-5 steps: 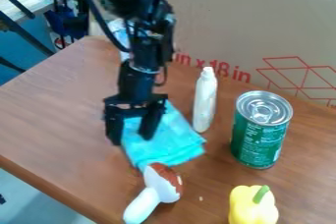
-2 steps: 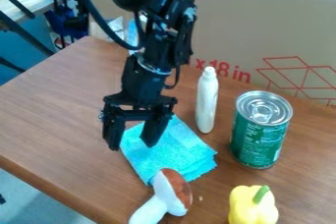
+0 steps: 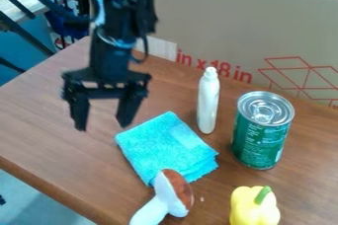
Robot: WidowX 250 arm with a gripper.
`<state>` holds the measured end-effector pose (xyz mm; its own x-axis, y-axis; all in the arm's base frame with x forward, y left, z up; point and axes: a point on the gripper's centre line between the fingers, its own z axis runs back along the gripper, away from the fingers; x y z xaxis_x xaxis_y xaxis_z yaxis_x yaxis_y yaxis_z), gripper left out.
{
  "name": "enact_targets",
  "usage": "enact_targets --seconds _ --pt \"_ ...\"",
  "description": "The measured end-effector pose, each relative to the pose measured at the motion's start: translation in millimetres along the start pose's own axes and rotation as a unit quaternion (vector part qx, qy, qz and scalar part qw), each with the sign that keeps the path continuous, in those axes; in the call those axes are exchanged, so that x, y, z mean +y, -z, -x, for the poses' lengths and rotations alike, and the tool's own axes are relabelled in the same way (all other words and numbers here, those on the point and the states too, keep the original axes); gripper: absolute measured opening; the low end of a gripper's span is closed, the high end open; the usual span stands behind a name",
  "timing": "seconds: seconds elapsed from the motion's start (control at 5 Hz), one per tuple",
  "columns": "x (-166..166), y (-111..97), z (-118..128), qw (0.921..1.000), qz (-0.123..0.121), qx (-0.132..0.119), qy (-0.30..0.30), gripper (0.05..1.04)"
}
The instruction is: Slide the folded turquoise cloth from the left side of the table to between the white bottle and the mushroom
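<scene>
The cloth [image 3: 161, 145], nearest item to the tool [image 3: 102, 127], lies flat on the worktop [image 3: 39, 115], near the middle of the view. Handling, as judged: light, soft and limp, unlikely to slip or break, offering little stiffness against a pinch. Recommended hold is a raised fold of both layers, or the left corner, which faces the tool and is free of other items; a shallow pinch may catch the top layer only. Appearance: bright turquoise, nubby surface, folded to a rough square set cornerwise, with a smoother patch towards the upper right. Layers at the lower right edge are stacked unevenly. Condition of the tool: fingers apart, nothing between them, positioned to the upper left of the cloth. A toy mushroom [image 3: 162, 202] with a brown and white cap meets the cloth's near corner; whether it bears on the fabric cannot be told. A white bottle [image 3: 208, 100] stands just beside the right side, a green can [image 3: 257, 137] beyond it, and a yellow pepper [image 3: 253, 210] sits at the lower right.
</scene>
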<state>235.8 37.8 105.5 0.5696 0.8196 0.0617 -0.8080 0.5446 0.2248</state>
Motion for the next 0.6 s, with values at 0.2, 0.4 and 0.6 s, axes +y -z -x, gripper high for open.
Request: enact_targets --seconds 0.2,0.4,0.6 --pt "14.2 -19.9 7.6 0.9903 0.006 0.039 0.133 1.001" --pt "8.1 -39.4 27.4 0.9604 -0.006 0.097 0.261 1.001" --pt "-17.1 -48.2 55.7 0.9240 -0.035 0.069 0.374 1.001"
